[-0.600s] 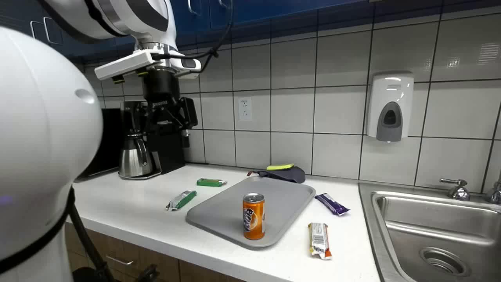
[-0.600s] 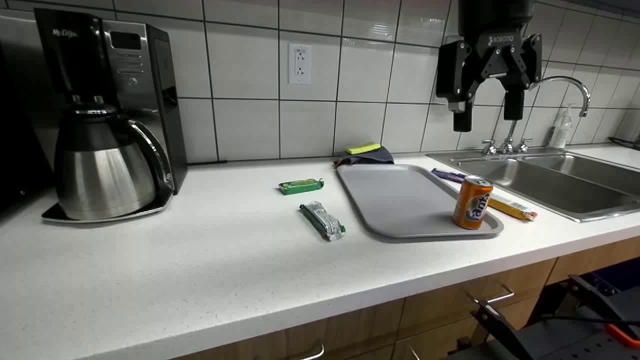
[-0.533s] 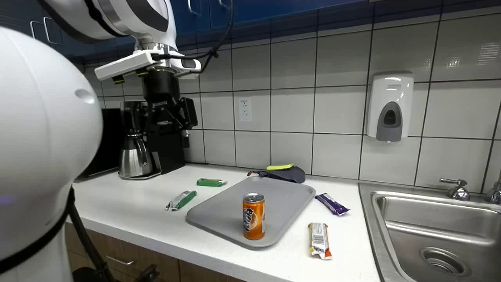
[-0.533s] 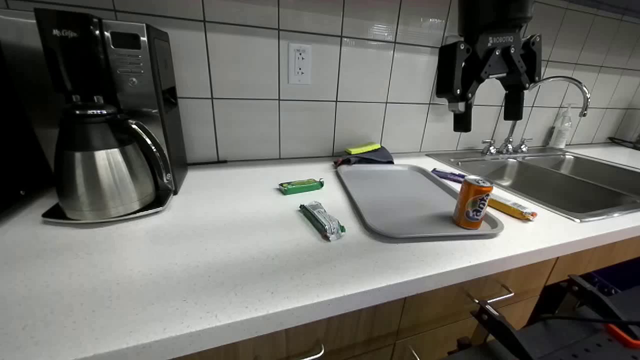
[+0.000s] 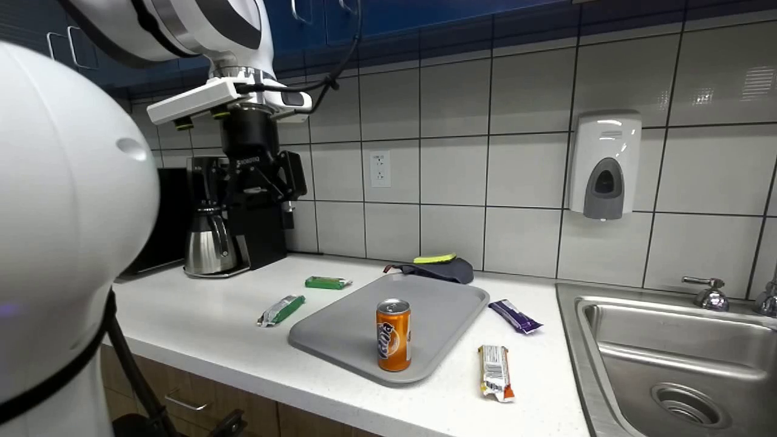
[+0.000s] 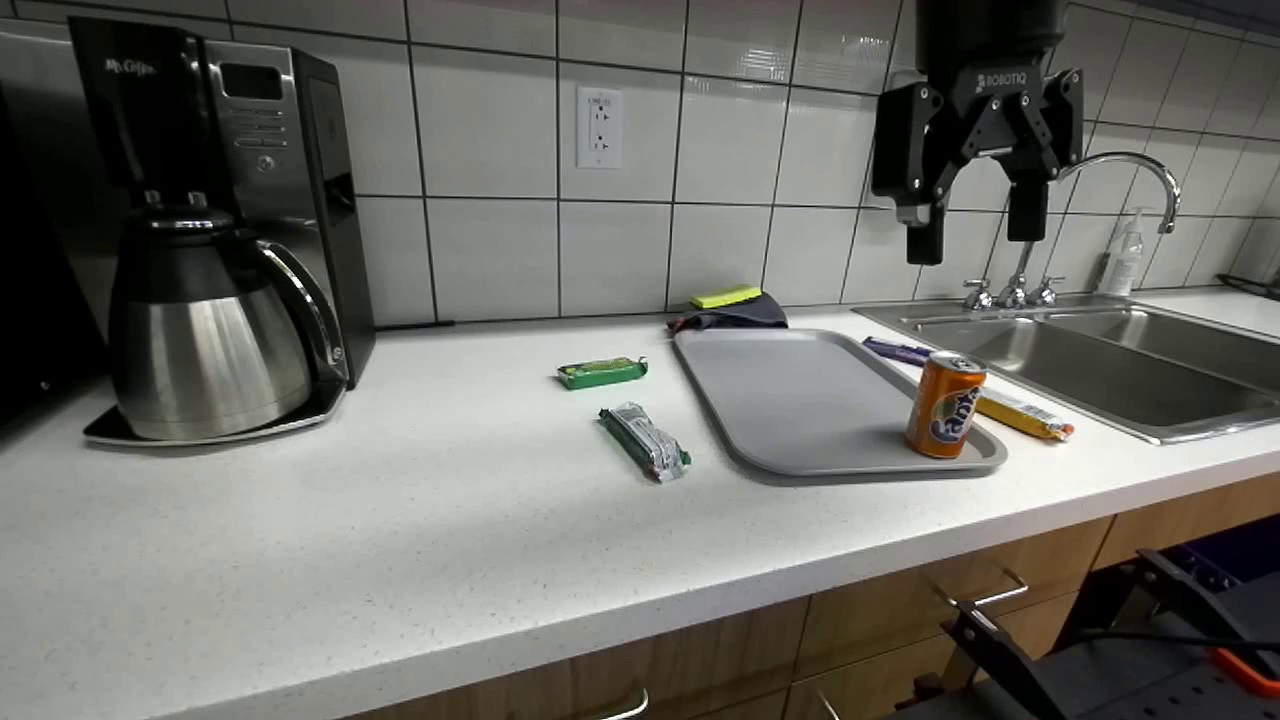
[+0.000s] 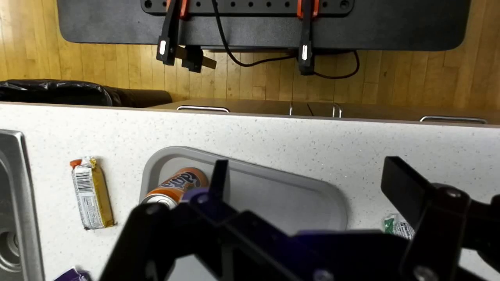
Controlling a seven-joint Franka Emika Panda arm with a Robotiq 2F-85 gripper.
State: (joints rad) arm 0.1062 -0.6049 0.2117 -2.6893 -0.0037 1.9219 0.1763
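Observation:
High above the counter, my gripper [image 6: 976, 238] points down with its black fingers [image 6: 925, 240] well apart and nothing between them. In the wrist view the same wide gap spans part of the grey tray [image 7: 269, 187] and white counter. An orange Fanta can [image 5: 394, 346] stands upright near the tray's front corner; in the wrist view one finger partly covers it. A green wrapped bar [image 6: 602, 373] and a green-and-silver bar [image 6: 645, 442] lie on one side of the tray. On its sink side lie a purple wrapped bar [image 5: 515, 316] and a yellow-and-white bar [image 5: 495, 371].
A dark cloth [image 5: 458, 271] with a yellow sponge [image 5: 434, 258] lies behind the tray by the tiled wall. A coffee maker with a steel carafe [image 6: 210, 350] and a steel sink [image 5: 680, 364] flank the area. A soap dispenser [image 5: 607, 164] hangs on the wall.

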